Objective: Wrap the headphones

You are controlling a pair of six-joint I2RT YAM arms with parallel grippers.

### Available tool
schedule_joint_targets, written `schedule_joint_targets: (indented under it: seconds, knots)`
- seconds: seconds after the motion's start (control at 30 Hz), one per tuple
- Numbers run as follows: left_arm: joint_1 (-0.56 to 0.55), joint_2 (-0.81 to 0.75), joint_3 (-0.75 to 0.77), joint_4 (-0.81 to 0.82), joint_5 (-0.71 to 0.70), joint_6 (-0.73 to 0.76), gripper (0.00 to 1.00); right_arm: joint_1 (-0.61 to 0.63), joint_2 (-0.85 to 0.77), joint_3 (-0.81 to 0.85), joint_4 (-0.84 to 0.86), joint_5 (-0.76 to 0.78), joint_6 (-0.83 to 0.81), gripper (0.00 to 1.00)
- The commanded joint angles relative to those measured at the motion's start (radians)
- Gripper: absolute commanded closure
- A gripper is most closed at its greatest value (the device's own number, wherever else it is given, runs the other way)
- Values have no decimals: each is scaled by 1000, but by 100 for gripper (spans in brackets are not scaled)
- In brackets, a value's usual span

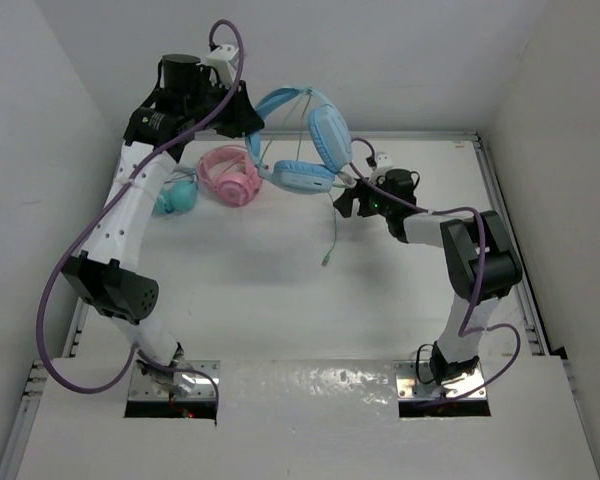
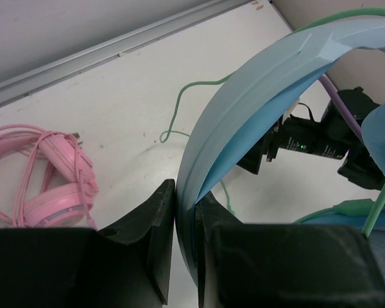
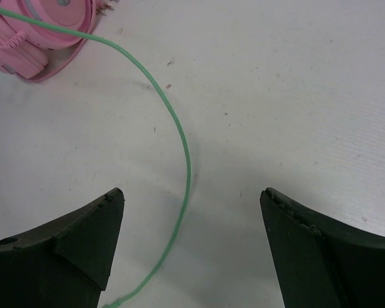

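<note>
At the far side of the table (image 1: 270, 300), the left gripper (image 2: 186, 215) holds the headphones (image 1: 320, 135) aloft by the headband (image 2: 244, 122); the right gripper (image 3: 191, 204) gapes wide above the trailing cable (image 3: 179, 131), best caught squarely before winding.

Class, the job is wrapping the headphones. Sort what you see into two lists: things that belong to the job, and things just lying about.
Belongs to the job:
- blue headphones, clamped by the left gripper
- their green cable
- right gripper, open over the cable

Just lying about:
- pink headphones
- teal headphones
</note>
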Motion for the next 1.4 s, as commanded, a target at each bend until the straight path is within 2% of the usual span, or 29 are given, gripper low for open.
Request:
schedule_joint_targets:
  seconds: [0.0,0.1,0.23,0.37,0.5,0.73,0.87,0.9,1.03,1.1,1.23,1.37]
  knots:
    - [-10,-15,107,36,44,-74,100,22,-48,-52,105,-37,81,14]
    - [-10,-10,115,33,32,-74,100,68,-93,-118,113,58,145,16]
    - [-10,-10,98,34,18,-79,100,155,-134,-150,-101,268,190,24]
    - [-8,-6,90,37,8,-78,100,289,-180,-203,-183,476,261,28]
    - [-7,0,90,39,0,-76,100,369,-125,-131,-346,645,285,34]
    - [-7,0,89,42,-18,-76,100,433,-27,-69,-451,666,327,46]
    - [-1,5,89,43,-26,-79,100,450,13,-51,-468,658,331,85]
    - [2,6,87,45,-25,-85,100,450,18,-40,-488,649,331,100]
    - [30,2,69,59,-26,-96,100,461,-40,-106,-487,589,328,100]
    - [39,5,63,72,-32,-104,100,473,-88,-193,-406,549,280,100]
    - [74,37,61,99,-35,-120,100,615,-191,-261,-359,523,126,100]
    - [85,75,40,137,-71,-131,100,731,-298,-283,-374,407,-6,100]
